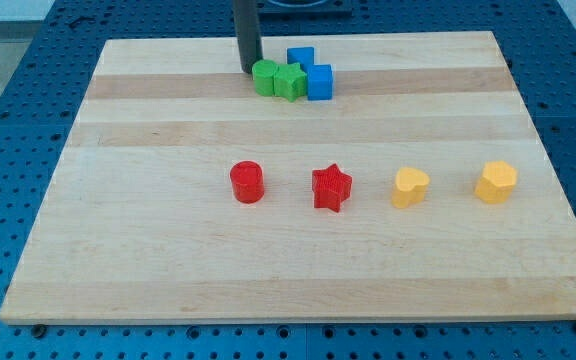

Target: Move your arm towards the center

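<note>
1. Standing near the view's top edge of the pale wooden board (168, 250): my tip (249, 70), the lower end of a straight dark rod, touching or just beside the left side of the green round plastic block (265, 77).
2. Carrying no pincer at all; nothing to open, close or hold.
3. Clustering just right of the tip: that green round block, a green star-like block (290, 82), a blue cube (319, 82) and a second blue block (300, 57) behind.
4. Lying in a row across the middle: red cylinder (247, 182), red star (332, 188), yellow heart-like block (409, 187), yellow hexagonal block (496, 182).
5. Aiming for the board's centre, roughly the bare wood above the red star.
6. Advising: backing leftward off the green block first, then sliding toward the view's bottom and slightly right, stopping short of the red row to avoid nudging anything.
</note>
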